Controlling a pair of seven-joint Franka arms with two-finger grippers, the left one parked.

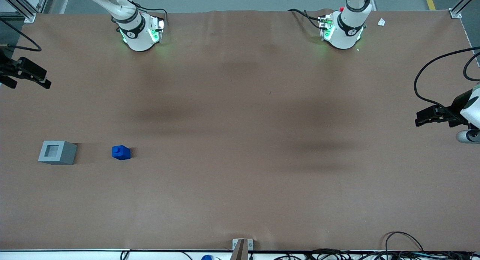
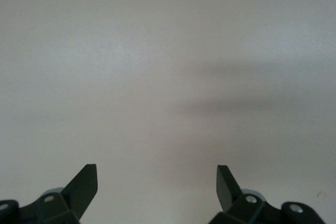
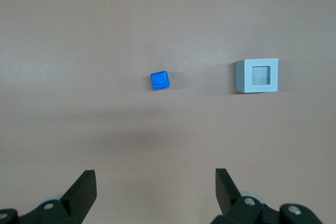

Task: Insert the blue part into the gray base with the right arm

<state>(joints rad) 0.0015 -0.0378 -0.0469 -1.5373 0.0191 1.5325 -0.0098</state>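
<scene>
Brown paper covers the table (image 1: 240, 200), and the base (image 1: 57, 152) serves as the landmark on it. Nearest the front camera lie the two task pieces, side by side and about equally near to that camera. The gray base sits flat on the paper toward the working arm's end of the table, its square recess facing up and holding nothing. The blue part (image 1: 121, 152) stands upright near the base, apart from it with a strip of bare paper between them, on the side toward the table's middle. Its small stud points up.

In the right wrist view the part (image 3: 160, 81) and the base (image 3: 256, 76) again show separate, neither touched by anything.

Farther from the front camera than the base, and raised clear of the table at its working-arm edge, hangs the gripper (image 1: 28, 74). Its fingers (image 3: 84, 188) are spread wide and hold nothing. It is well apart from both the base and the part.

Farthest of all, the right arm (image 1: 137, 29) has its white pedestal mounted at the table's edge.
</scene>
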